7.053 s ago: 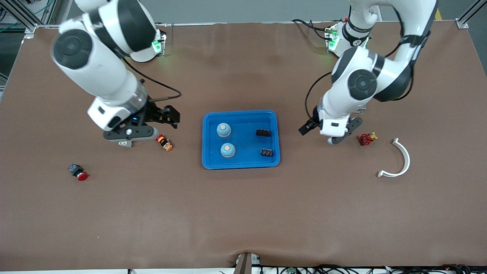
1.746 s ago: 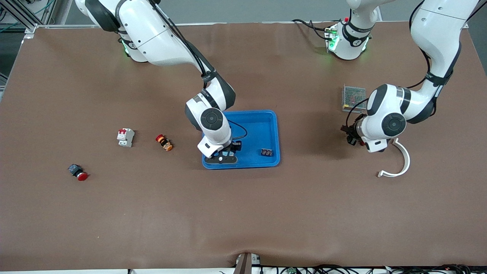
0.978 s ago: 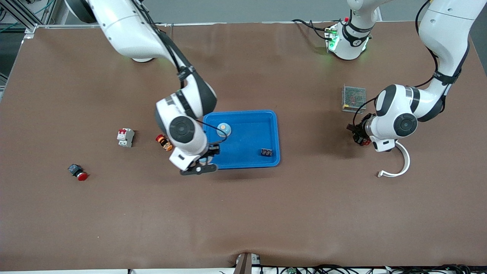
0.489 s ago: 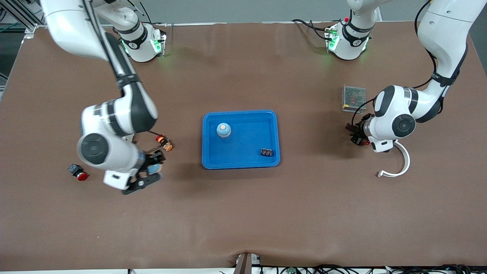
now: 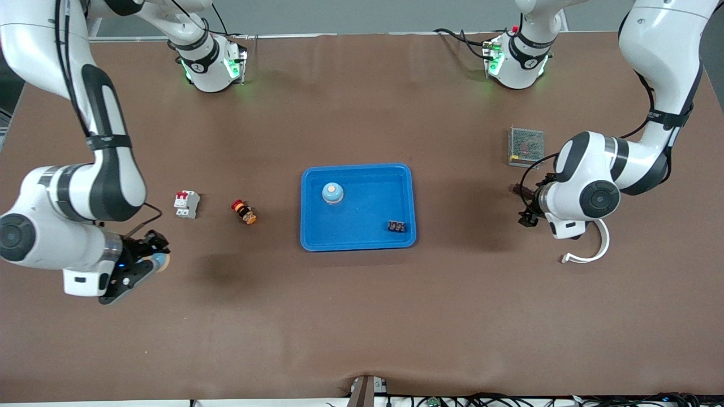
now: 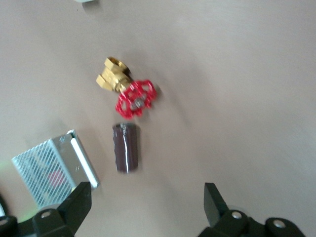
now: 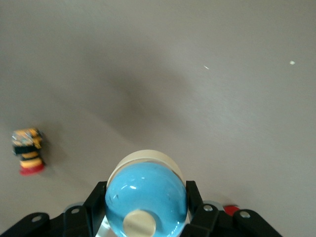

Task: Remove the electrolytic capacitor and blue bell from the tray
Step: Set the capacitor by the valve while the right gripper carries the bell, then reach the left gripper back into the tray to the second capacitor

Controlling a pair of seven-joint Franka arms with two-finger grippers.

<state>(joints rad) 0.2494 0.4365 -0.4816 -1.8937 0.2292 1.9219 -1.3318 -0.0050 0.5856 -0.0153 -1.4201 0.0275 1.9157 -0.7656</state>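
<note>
No writing readable — right pincer [image 7: 145,210] grips a bell [image 7: 145,200]; left pincer [image 6: 148,205] gapes, empty, over the capacitor [image 6: 126,147] on the counter [image 5: 362,316].

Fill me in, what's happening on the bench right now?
Two arms are emptying the blue tray. The right gripper is shut on a blue bell, over the table's right-arm end. The left gripper is open above the brown electrolytic capacitor, which lies on the table beside a red-handled brass valve. A second blue bell and a small black component remain in the tray.
</note>
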